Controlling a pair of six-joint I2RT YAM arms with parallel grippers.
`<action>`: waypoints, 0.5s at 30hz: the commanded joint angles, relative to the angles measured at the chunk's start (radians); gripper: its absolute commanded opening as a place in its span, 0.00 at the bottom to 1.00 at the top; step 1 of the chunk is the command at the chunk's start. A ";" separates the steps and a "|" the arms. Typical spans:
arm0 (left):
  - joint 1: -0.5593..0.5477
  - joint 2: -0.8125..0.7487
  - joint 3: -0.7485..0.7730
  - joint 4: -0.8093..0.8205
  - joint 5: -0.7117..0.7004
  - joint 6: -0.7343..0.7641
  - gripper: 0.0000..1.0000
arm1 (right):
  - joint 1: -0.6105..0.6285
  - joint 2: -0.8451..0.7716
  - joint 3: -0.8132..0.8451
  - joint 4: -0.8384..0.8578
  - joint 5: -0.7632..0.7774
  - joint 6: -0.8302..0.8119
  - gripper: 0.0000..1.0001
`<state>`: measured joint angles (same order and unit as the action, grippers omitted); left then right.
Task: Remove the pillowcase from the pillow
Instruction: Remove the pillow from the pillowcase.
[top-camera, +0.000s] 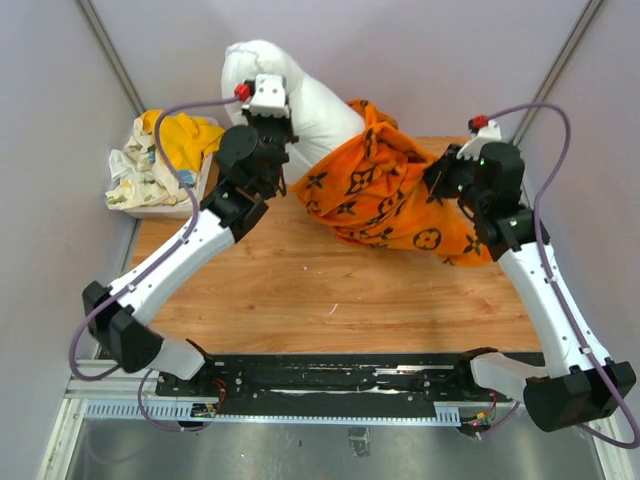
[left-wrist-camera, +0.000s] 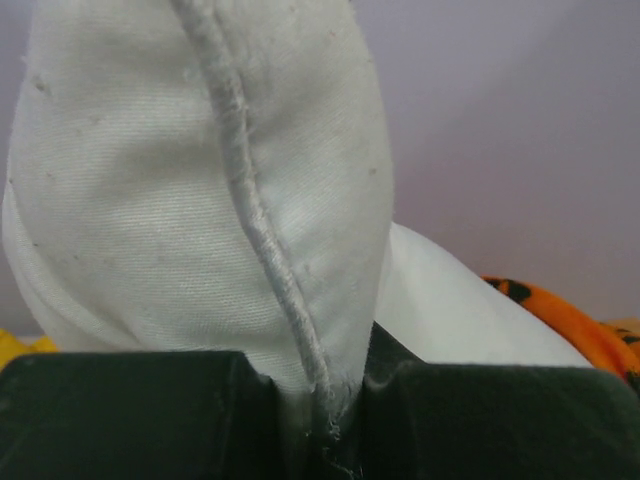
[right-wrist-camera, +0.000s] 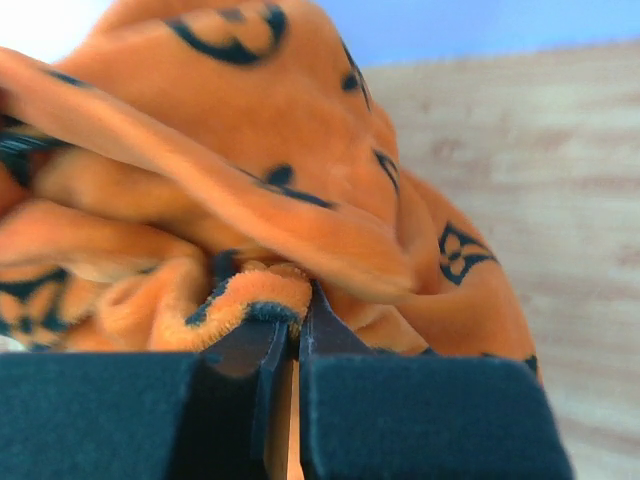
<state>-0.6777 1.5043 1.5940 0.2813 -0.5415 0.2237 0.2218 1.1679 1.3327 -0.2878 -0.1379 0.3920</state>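
Observation:
The plump white pillow (top-camera: 300, 95) sticks up at the back of the table, its lower end still inside the orange pillowcase (top-camera: 385, 200) with black motifs, which hangs bunched above the wood. My left gripper (top-camera: 281, 128) is shut on the pillow; in the left wrist view the piped seam of the pillow (left-wrist-camera: 250, 200) runs down into the pinch of the left gripper (left-wrist-camera: 325, 405), and a bit of the pillowcase (left-wrist-camera: 560, 315) shows to the right. My right gripper (top-camera: 438, 172) is at the pillowcase's right side. In the right wrist view the right gripper (right-wrist-camera: 296, 315) pinches a folded hem of the pillowcase (right-wrist-camera: 250, 150).
A white bin (top-camera: 170, 205) at the table's left back corner holds a yellow cloth (top-camera: 185, 135) and a floral-print cloth (top-camera: 135, 175). The wooden table (top-camera: 330, 290) stretches toward the arm bases. Purple walls with slanted metal posts (top-camera: 110, 55) close in the back.

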 joint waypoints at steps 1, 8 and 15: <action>0.039 -0.227 -0.255 0.275 -0.033 -0.024 0.00 | 0.103 -0.073 -0.228 0.080 -0.050 0.035 0.01; 0.046 -0.330 -0.358 0.243 -0.147 0.008 0.00 | 0.244 -0.032 -0.361 0.067 -0.131 0.000 0.65; 0.066 -0.461 -0.536 0.301 -0.218 0.066 0.00 | 0.242 -0.228 -0.369 0.095 -0.031 -0.049 0.98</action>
<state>-0.6353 1.1549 1.1370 0.4232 -0.7067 0.2295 0.4625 1.0760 0.9768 -0.2802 -0.2073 0.3809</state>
